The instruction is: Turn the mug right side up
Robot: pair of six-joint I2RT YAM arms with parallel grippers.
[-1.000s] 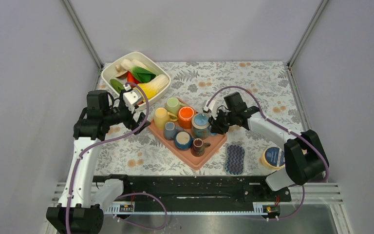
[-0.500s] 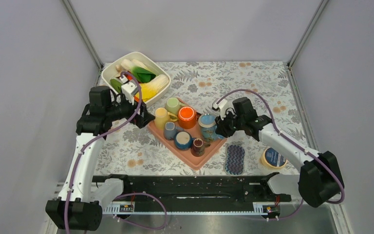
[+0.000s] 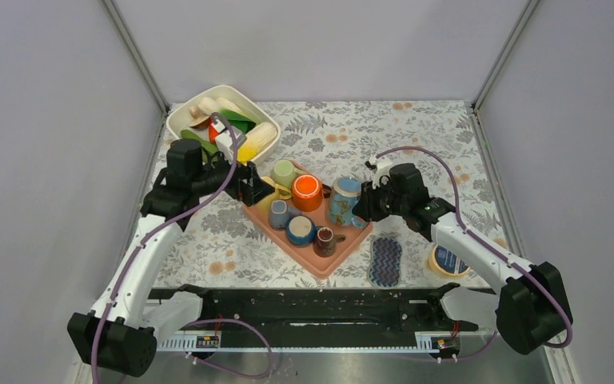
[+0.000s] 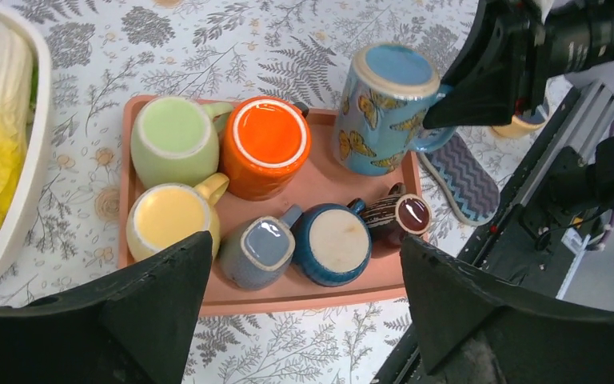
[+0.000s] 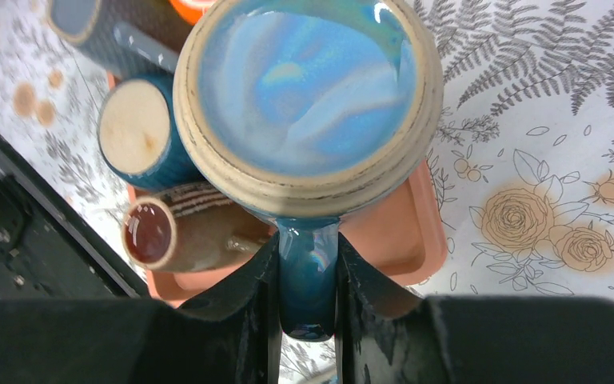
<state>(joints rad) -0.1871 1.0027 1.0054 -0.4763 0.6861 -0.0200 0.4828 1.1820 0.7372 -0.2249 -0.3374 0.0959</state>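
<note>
Left tool (image 4: 302, 244) moved over tray (image 4: 304, 293), jaws wide, right tool (image 5: 307, 268) clamping blue mug (image 5: 308, 104) by its handle

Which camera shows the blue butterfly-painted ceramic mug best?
The left wrist view: the blue butterfly-painted ceramic mug shows whole, butterflies and all, its handle in the right claw. The right wrist view shows only its blue end and pinched handle; the top view shows it small.
</note>
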